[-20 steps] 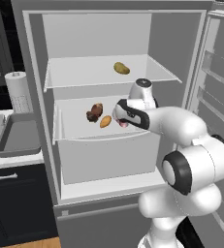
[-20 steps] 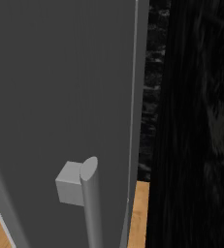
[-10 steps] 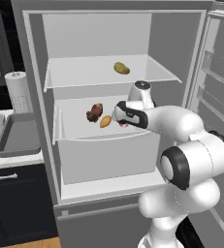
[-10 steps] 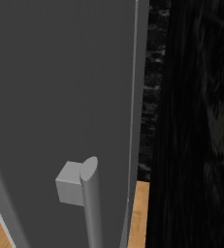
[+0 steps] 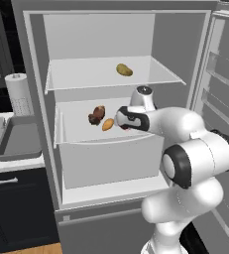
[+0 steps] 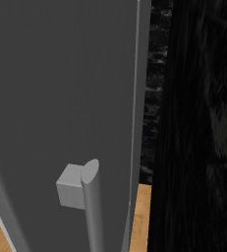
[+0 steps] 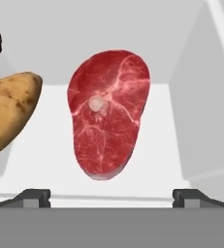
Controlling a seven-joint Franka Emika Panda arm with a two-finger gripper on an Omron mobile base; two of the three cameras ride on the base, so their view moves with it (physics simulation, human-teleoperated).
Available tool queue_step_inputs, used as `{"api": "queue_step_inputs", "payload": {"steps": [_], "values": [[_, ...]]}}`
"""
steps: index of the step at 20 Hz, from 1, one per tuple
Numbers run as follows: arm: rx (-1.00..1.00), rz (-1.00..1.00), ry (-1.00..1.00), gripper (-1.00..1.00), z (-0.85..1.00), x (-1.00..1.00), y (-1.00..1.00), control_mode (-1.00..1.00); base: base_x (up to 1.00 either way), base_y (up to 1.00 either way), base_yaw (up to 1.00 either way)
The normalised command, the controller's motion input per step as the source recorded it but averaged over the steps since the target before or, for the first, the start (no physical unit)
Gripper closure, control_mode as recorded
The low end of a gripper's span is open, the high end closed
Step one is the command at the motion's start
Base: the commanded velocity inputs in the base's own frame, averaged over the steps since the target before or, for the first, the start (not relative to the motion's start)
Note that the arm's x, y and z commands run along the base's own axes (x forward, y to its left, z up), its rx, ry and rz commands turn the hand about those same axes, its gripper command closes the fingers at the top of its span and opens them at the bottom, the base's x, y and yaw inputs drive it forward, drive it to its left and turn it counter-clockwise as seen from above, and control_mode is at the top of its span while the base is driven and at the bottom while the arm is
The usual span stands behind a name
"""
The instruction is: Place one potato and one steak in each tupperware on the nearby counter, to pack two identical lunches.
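The fingers (image 7: pixel 111 196) are spread wide and grip nothing, just short of a raw red steak (image 7: pixel 108 112) lying flat on the fridge's middle shelf (image 5: pixel 81 130). A potato (image 7: pixel 9 110) lies just beside it; another potato (image 5: pixel 124 70) sits on the upper shelf (image 5: pixel 76 74). No labels or writing are readable.

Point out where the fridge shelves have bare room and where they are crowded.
Upper shelf: bare except for one potato right of centre. Middle shelf: crowded mid-shelf, where a dark item, a second potato and a steak lie ahead of the open gripper; its left end is bare.
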Motion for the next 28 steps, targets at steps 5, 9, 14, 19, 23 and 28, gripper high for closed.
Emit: {"api": "queue_step_inputs", "payload": {"steps": [5, 9, 14, 19, 23, 28], "values": [[0.00, 0.00, 0.00, -1.00, -0.17, 0.22, 0.00, -1.00, 0.00, 0.00, 0.00], [0.00, 0.00, 0.00, -1.00, -0.12, 0.18, 0.00, -1.00, 0.00, 0.00, 0.00], [0.00, 0.00, 0.00, -1.00, -0.11, 0.16, 0.00, -1.00, 0.00, 0.00, 0.00], [0.00, 0.00, 0.00, -1.00, -0.11, 0.18, 0.04, -1.00, 0.00, 0.00, 0.00], [0.00, 0.00, 0.00, 1.00, -0.25, 0.12, 0.17, -1.00, 0.00, 0.00, 0.00], [-0.05, 0.00, -0.01, 1.00, -0.71, -0.07, 0.26, -1.00, 0.00, 0.00, 0.00]]}}
